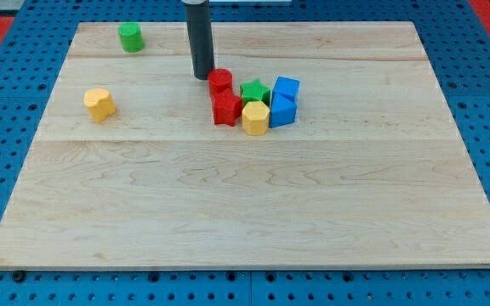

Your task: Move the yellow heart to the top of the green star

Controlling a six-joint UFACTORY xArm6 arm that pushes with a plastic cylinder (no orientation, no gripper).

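Observation:
The yellow heart lies alone at the board's left. The green star sits in a tight cluster right of centre, partly hidden between other blocks. My tip stands just left of and touching or nearly touching the red cylinder at the cluster's upper left. The tip is far to the right of the yellow heart.
The cluster also holds a red star-like block, a yellow hexagon and two blue blocks. A green cylinder stands at the top left. The wooden board lies on a blue pegboard.

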